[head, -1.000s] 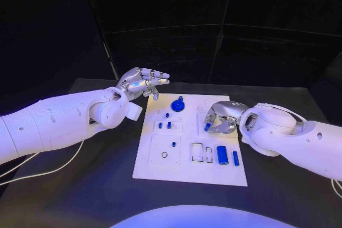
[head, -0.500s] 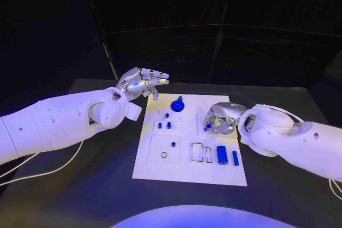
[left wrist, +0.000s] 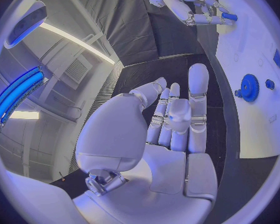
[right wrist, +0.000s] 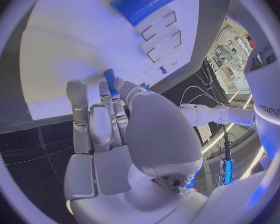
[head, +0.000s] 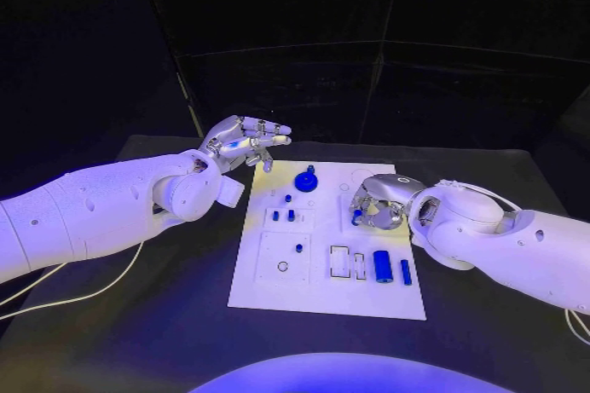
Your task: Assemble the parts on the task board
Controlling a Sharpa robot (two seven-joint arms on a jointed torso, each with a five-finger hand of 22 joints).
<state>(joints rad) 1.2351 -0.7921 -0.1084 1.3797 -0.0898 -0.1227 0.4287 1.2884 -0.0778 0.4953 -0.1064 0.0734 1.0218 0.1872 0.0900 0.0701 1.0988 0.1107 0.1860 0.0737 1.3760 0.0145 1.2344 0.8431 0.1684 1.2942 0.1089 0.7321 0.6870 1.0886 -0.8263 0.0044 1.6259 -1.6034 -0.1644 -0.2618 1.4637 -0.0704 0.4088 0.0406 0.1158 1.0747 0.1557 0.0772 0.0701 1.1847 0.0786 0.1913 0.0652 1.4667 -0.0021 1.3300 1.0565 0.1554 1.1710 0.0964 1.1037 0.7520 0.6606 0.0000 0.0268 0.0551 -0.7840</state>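
The white task board [head: 326, 291] lies mid-table. My right hand [head: 378, 204] hovers over the board's right middle and pinches a small blue peg [head: 358, 216] between thumb and fingers; the peg [right wrist: 110, 80] points toward the board [right wrist: 71, 45]. My left hand [head: 246, 141] is raised off the board's far left corner, its fingers [left wrist: 198, 99] extended and holding nothing. A blue gear [head: 306, 183] stands at the far middle of the board, and the left wrist view shows this gear [left wrist: 248, 87] as well. Small blue pegs [head: 284, 215] stand left of centre.
A thick blue cylinder [head: 384, 267] and a thin blue bar [head: 406, 272] lie on the board's near right, beside rectangular slots [head: 341, 262]. A pale cable [head: 74, 295] trails over the black table at the left. The left wrist view catches my right hand [left wrist: 190, 5].
My right hand has edged slightly left and toward the far side with the peg still pinched. The left hand has stayed where it was.
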